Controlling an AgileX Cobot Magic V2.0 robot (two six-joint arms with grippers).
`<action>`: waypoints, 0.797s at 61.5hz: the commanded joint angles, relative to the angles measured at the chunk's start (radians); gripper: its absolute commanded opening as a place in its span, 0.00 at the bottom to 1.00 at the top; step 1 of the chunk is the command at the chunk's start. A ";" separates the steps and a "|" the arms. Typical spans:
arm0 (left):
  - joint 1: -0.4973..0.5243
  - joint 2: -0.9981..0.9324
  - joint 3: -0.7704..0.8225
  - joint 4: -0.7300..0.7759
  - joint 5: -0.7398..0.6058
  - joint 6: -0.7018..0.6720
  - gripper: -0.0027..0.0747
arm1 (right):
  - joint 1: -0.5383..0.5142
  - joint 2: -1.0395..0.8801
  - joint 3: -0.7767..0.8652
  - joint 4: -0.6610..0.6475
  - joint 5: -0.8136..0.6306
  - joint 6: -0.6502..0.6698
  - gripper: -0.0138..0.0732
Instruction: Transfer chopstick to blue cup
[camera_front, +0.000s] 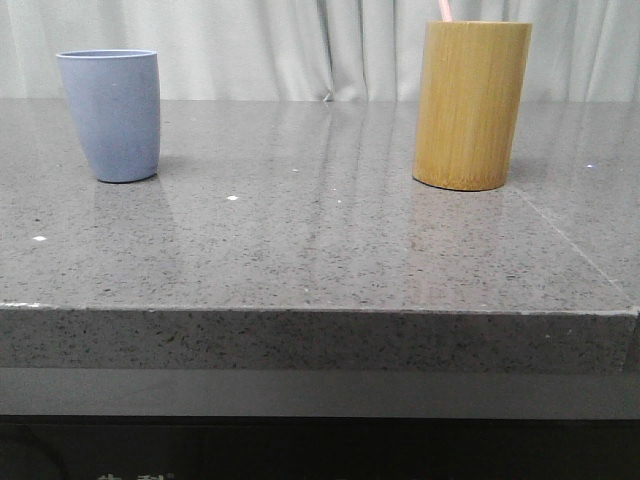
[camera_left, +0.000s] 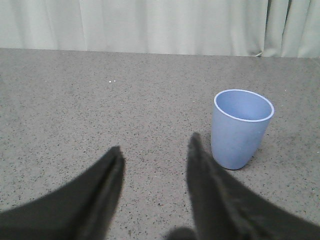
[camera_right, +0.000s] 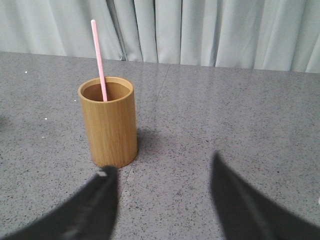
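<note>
The blue cup (camera_front: 110, 115) stands upright and empty at the far left of the grey table; it also shows in the left wrist view (camera_left: 242, 128). A pale pink chopstick (camera_right: 98, 59) stands inside the yellow-brown bamboo holder (camera_right: 109, 121); in the front view only its tip (camera_front: 444, 10) shows above the holder (camera_front: 470, 104) at the right. My left gripper (camera_left: 155, 145) is open and empty, just beside the cup. My right gripper (camera_right: 163, 165) is open and empty, short of the holder. Neither gripper shows in the front view.
The grey speckled stone table (camera_front: 320, 240) has its front edge near the camera. A pale curtain (camera_front: 300, 45) hangs behind the table. A seam in the tabletop (camera_front: 570, 240) runs from the holder toward the front right.
</note>
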 joint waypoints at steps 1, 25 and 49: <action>0.002 0.008 -0.037 0.004 -0.080 -0.006 0.88 | -0.004 0.014 -0.034 -0.006 -0.074 -0.006 0.88; 0.002 0.068 -0.102 0.004 -0.033 -0.006 0.84 | -0.004 0.014 -0.034 -0.006 -0.074 -0.006 0.90; -0.173 0.568 -0.658 0.008 0.420 0.001 0.84 | -0.004 0.014 -0.034 -0.006 -0.074 -0.006 0.90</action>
